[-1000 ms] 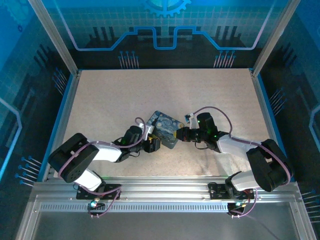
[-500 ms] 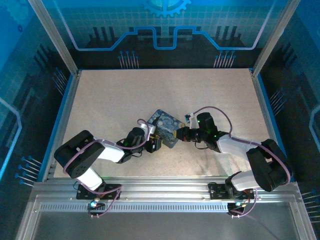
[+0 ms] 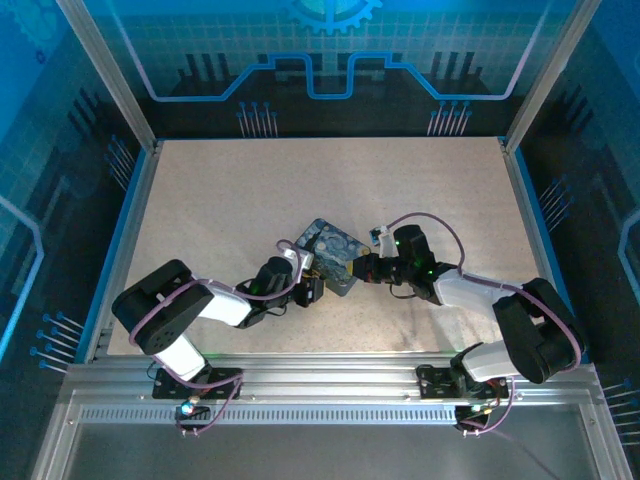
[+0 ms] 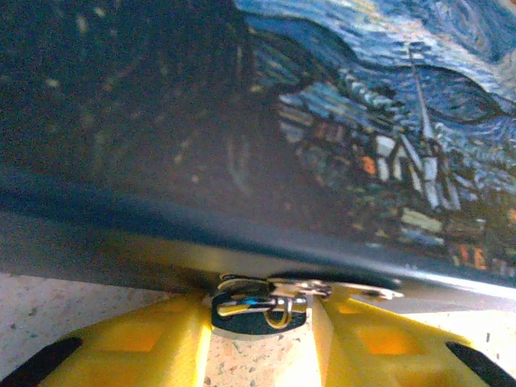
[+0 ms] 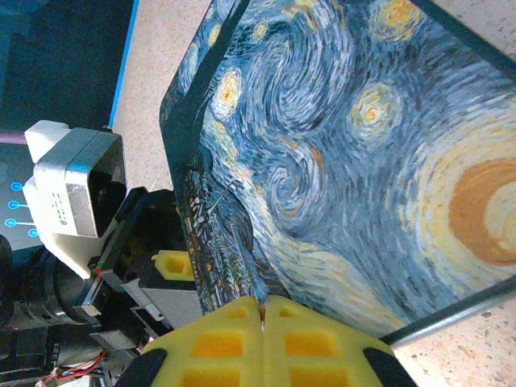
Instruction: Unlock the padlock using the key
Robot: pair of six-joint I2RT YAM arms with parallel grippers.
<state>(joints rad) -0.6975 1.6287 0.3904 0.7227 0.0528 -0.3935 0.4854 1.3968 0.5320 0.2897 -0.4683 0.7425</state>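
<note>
Two tools at tin (image 5: 363,145) edges: left tool (image 4: 264,316) astride padlock (image 4: 250,305), grip unclear; right tool (image 5: 262,316) shut.

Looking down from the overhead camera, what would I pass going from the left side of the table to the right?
left arm → left gripper → tin → right gripper → right arm

blue-yellow swirling night-sky tin (image 5: 347,161), silvery padlock (image 4: 260,303), speckled beige table (image 3: 230,200)
</note>
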